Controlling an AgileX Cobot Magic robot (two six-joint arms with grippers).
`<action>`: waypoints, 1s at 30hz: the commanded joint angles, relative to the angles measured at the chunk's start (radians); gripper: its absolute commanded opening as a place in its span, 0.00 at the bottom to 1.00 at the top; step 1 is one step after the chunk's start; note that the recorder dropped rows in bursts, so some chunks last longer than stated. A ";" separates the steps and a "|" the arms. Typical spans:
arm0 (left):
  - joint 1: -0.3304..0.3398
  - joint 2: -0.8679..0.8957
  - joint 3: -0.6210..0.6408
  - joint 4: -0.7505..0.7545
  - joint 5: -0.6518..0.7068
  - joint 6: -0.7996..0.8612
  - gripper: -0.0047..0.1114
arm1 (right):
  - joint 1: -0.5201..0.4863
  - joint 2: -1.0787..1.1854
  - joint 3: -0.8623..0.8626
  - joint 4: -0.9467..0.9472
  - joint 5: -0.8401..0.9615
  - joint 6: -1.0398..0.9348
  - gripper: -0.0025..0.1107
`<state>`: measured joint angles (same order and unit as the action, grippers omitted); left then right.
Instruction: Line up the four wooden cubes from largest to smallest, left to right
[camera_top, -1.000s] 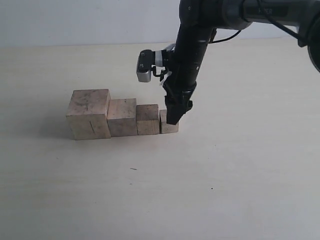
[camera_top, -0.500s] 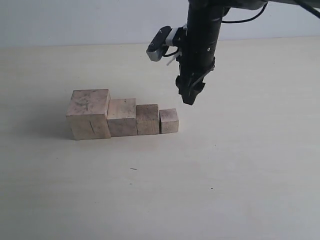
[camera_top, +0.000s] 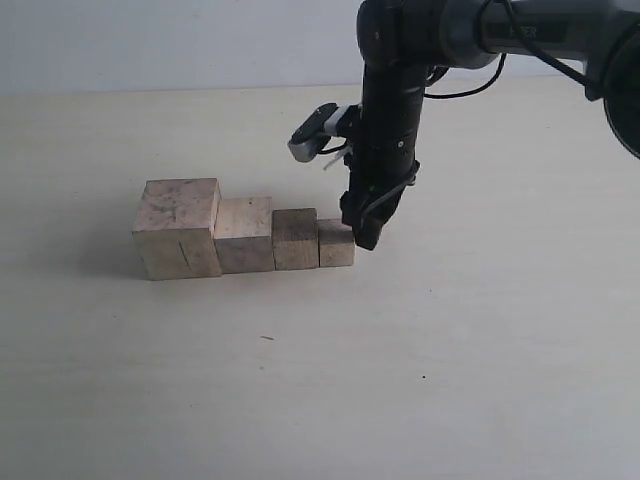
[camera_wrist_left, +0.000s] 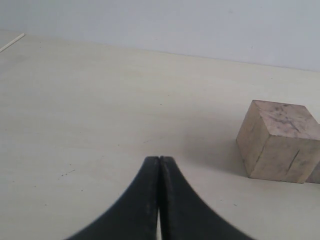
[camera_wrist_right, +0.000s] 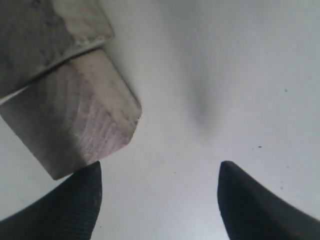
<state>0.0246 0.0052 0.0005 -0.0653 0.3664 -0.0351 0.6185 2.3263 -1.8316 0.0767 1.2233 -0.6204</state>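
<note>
Four wooden cubes (camera_top: 245, 238) sit touching in a row on the tabletop (camera_top: 480, 350), largest leftmost; light, rigid wood, I'd guess, best pinched across flat faces; right end effector (camera_top: 366, 232) gapes beside the smallest cube (camera_top: 336, 246), left end effector (camera_wrist_left: 159, 167) clenched empty

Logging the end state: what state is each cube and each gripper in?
Largest cube: resting flat, row's left end.
Second cube: resting flat, beside it.
Third cube: resting flat, next along.
Smallest cube: resting flat, right end, ungripped.
Left gripper: shut, empty.
Right gripper: open, low beside smallest cube.
</note>
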 joint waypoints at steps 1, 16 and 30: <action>-0.006 -0.005 0.000 -0.001 -0.009 0.004 0.04 | -0.002 0.003 0.001 0.038 -0.002 -0.007 0.58; -0.006 -0.005 0.000 -0.001 -0.009 0.004 0.04 | -0.002 -0.062 0.001 -0.152 -0.002 0.049 0.58; -0.006 -0.005 0.000 -0.001 -0.009 0.004 0.04 | -0.002 -0.414 0.001 -0.051 -0.002 0.246 0.03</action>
<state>0.0246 0.0052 0.0005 -0.0653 0.3664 -0.0351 0.6185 1.9668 -1.8316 -0.0281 1.2233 -0.4042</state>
